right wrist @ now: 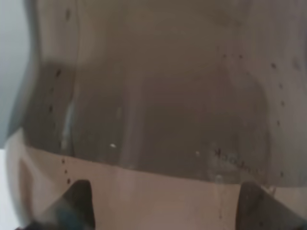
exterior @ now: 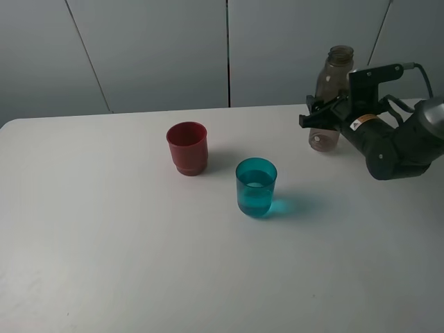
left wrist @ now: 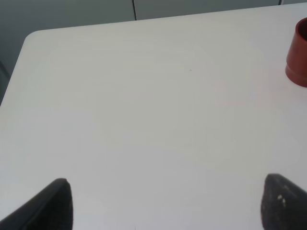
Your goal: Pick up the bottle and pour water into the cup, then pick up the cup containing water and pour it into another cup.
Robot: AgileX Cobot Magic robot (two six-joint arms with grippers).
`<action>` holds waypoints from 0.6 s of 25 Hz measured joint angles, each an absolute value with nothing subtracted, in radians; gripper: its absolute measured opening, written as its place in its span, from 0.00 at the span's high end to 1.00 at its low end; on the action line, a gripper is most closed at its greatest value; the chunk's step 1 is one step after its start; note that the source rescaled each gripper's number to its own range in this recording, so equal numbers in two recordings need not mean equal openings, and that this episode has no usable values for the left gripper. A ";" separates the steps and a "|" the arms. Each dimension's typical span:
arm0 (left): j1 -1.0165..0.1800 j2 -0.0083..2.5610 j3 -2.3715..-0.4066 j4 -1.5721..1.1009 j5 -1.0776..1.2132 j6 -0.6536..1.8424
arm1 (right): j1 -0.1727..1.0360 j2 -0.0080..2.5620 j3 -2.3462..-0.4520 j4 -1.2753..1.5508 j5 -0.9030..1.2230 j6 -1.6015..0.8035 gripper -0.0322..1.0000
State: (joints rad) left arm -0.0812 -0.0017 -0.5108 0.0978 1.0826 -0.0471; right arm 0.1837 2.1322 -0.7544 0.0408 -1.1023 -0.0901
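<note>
The smoky grey-brown bottle [exterior: 338,73] stands upright at the back right of the table. My right gripper [exterior: 323,118] is shut on the bottle's lower body. In the right wrist view the bottle [right wrist: 153,96] fills the picture, with a dark fingertip on each side of it. The translucent teal cup [exterior: 256,187] stands near the middle with water in it. Behind it to the left is the dark red cup [exterior: 187,148], whose edge also shows in the left wrist view [left wrist: 298,52]. My left gripper [left wrist: 165,206] is open over bare table, holding nothing.
The white table [exterior: 104,243] spreads wide to the left and front. A grey panelled wall [exterior: 152,48] rises right behind its back edge. The table's rounded far left corner [left wrist: 33,38] shows in the left wrist view.
</note>
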 joint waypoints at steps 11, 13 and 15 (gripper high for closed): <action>-0.081 -0.002 -0.511 0.098 1.083 -0.041 | 0.180 2.157 -0.746 0.014 -1.126 -0.066 0.97; -0.081 -0.002 -0.511 0.098 1.083 -0.041 | 0.180 2.160 -0.746 0.008 -1.128 -0.066 0.97; -0.081 -0.002 -0.511 0.098 1.083 -0.041 | 0.180 2.162 -0.746 0.008 -1.137 -0.063 0.64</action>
State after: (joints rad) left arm -0.0812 -0.0017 -0.5108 0.0978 1.0826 -0.0415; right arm 0.1799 2.1619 -0.7461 0.0081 -1.1374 -0.0634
